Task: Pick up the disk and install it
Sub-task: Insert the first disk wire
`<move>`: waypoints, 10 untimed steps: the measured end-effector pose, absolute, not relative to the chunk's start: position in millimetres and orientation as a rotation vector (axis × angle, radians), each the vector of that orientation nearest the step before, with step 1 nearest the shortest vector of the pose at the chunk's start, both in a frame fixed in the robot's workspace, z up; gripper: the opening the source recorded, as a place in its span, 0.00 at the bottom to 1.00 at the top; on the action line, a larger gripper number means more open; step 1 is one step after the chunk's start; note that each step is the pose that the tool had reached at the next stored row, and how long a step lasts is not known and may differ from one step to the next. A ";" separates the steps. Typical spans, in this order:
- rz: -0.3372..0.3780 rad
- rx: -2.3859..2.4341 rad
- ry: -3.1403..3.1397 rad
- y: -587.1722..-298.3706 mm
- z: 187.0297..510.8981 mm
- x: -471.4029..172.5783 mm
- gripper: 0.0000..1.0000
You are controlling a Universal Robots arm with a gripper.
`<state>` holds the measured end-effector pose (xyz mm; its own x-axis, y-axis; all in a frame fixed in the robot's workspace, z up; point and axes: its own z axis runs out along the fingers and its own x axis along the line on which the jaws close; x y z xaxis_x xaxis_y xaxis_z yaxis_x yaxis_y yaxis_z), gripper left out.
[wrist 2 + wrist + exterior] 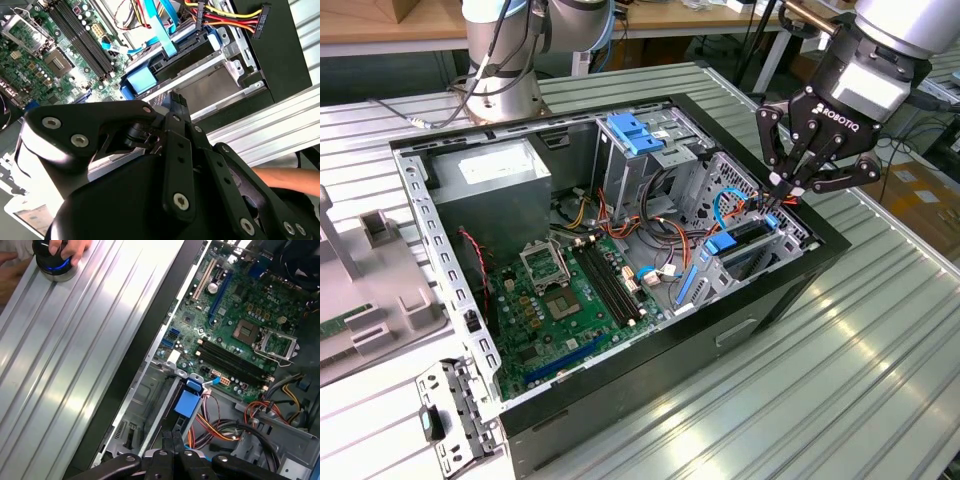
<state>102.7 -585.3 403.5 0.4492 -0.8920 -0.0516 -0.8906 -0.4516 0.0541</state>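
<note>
The disk [748, 240] sits on edge in the drive bay at the front corner of the open computer case [790, 290], on the exterior view's right. Its dark body and blue side rails show. The blue pull tab on its rail appears in both wrist views [142, 80] [188, 403]. My gripper [783, 188] hangs just above the bay, a little over the disk's upper edge. Its black fingers [172, 442] are pressed together with nothing visible between them. I cannot tell whether the fingertips touch the disk.
Inside the case are a grey power supply [490, 185], the green motherboard [560, 300], a light-blue bracket [635, 135] and loose orange and blue cables [720, 210]. A person's hand [70, 247] rests on a round device on the ribbed metal table [840, 380].
</note>
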 end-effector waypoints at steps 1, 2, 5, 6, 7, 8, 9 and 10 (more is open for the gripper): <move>-0.113 2.661 -1.629 -585.3 403.5 102.7 0.11; -0.113 2.663 -1.626 -585.3 403.5 102.7 0.11; -0.113 2.672 -1.610 -585.3 403.5 102.7 0.11; -0.113 2.674 -1.607 -585.3 403.5 102.7 0.11; -0.113 2.676 -1.603 -585.3 403.5 102.7 0.11; -0.112 2.678 -1.599 -585.3 403.5 102.7 0.11; -0.112 2.681 -1.595 -585.3 403.5 102.7 0.11; -0.112 2.683 -1.590 -585.3 403.5 102.7 0.11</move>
